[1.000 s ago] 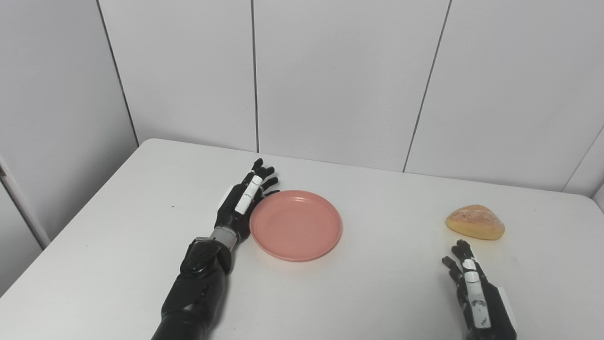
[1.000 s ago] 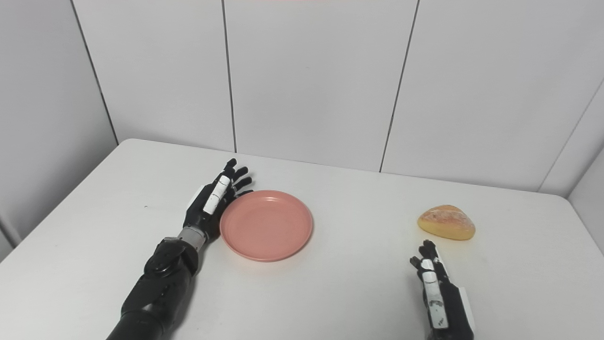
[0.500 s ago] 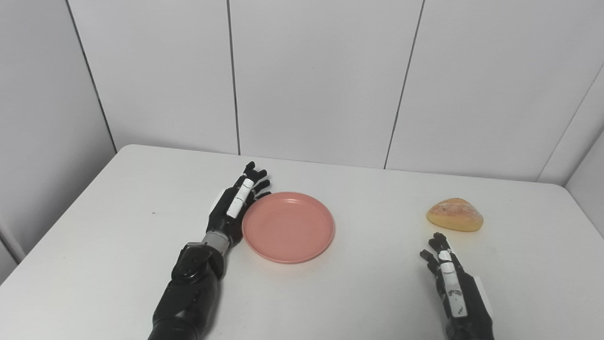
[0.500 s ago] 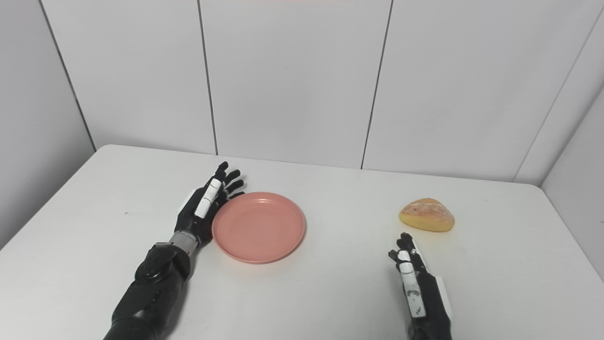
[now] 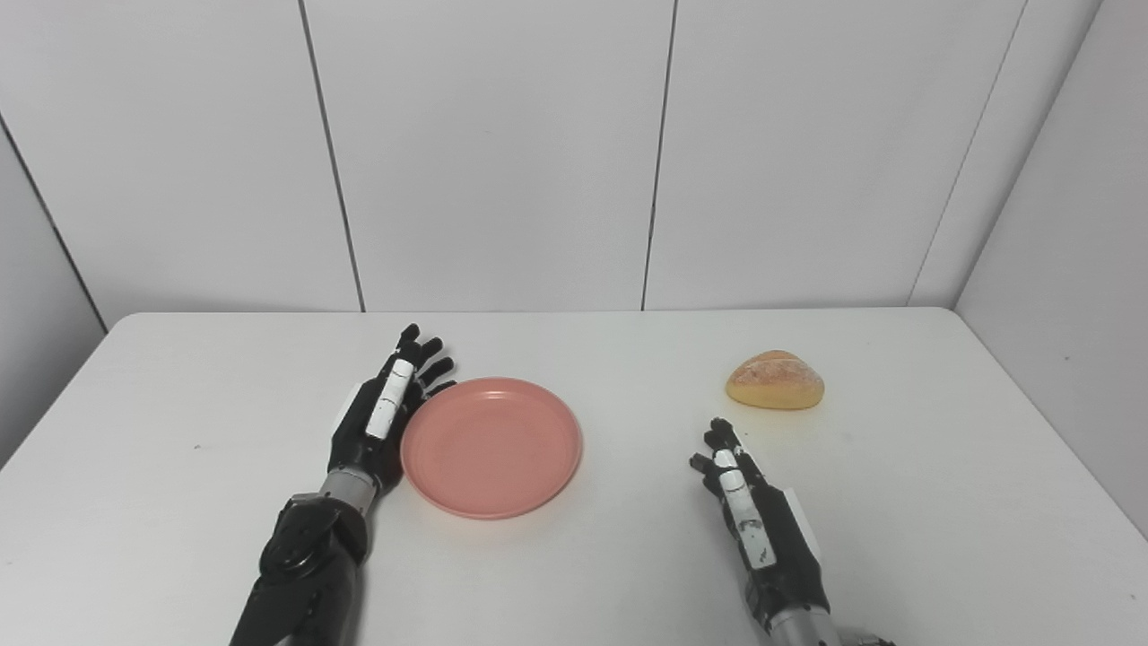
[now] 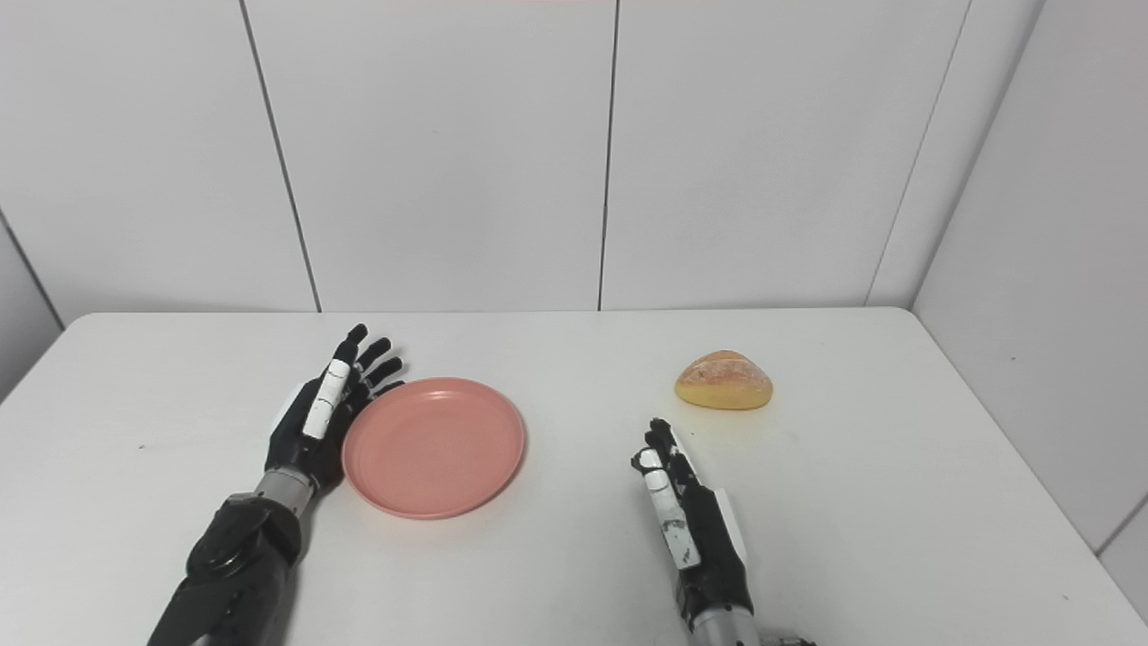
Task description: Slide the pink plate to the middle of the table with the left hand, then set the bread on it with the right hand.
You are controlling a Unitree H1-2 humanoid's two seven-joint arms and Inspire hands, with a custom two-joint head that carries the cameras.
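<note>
**Left hand flat against plate rim; bread alone at far right**

On the white tabletop (image 5: 179, 538): a round, shallow pink plastic plate (image 5: 491, 446), lying flat a little left of centre. Pressed edge-on against its left rim, the black left robot hand (image 5: 384, 414), fingers extended and slightly fanned, pointing toward the back wall, gripping nothing. Palm side turned toward the plate, white strip along the uppermost finger. Dark forearm entering from the bottom edge at left.

Toward the right rear of the table: a golden, dome-shaped bread roll (image 5: 775, 380), resting on the surface, well apart from the plate and touched by nothing.

Nearer the front, between plate and roll but closer to the roll's side: the black right robot hand (image 5: 753, 520), fingers straight and held loosely together, likewise edge-on, empty, fingertips aimed toward the roll yet stopping short of it. Cannot tell whether resting on the table or just above it.

Behind everything, plain white wall panels (image 5: 502, 152) with dark vertical seams, meeting a side wall at the right.
</note>
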